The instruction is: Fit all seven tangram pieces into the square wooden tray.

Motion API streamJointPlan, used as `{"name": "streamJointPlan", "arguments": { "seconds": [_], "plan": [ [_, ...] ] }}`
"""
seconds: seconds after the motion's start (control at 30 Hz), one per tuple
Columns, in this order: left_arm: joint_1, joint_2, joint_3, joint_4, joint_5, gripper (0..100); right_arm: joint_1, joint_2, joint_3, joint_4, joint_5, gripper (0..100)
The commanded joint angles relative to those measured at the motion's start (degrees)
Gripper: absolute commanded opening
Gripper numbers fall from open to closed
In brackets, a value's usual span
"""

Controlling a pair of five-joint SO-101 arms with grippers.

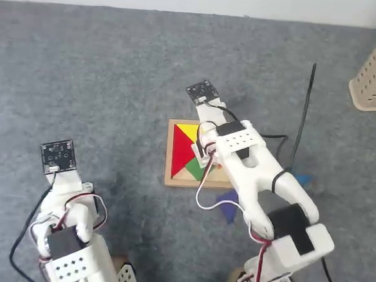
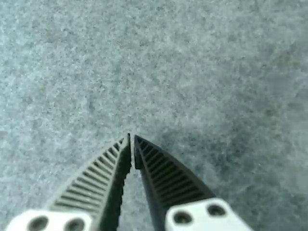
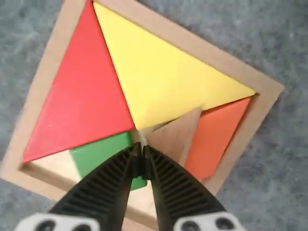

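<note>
High view looks down over your bench (image 1: pixel 84 63). Wrist views ride close behind left hand (image 2: pixel 131 141), right hand (image 3: pixel 140 147); right wrist and high share the tray (image 3: pixel 269 90).

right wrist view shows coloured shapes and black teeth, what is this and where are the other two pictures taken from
These are two small white robot arms working over grey carpet. The high view looks down on both from a fixed camera. Each wrist view comes from a camera on one arm, looking along that arm's ribbed black fingers.

The right gripper is shut, holding nothing, above a square wooden tray. In the tray lie a red triangle, a yellow triangle, an orange piece and a green piece. Part of the tray's floor is bare.

The left gripper is shut over carpet. A dark blue piece and a light blue piece lie outside the tray.
</note>
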Motion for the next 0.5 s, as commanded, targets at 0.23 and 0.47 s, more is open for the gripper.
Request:
{"name": "streamJointPlan", "arguments": {
  "seconds": [0.23, 0.47],
  "plan": [
    [0.1, -0.2, -0.5, 0.2, 0.5, 1, -0.1, -16.1, 2.4, 0.9, -0.5, 2.2],
    [0.1, -0.2, -0.5, 0.2, 0.5, 1, 6.0, -8.5, 1.6, -1.6, -0.4, 2.2]
  ]
}}
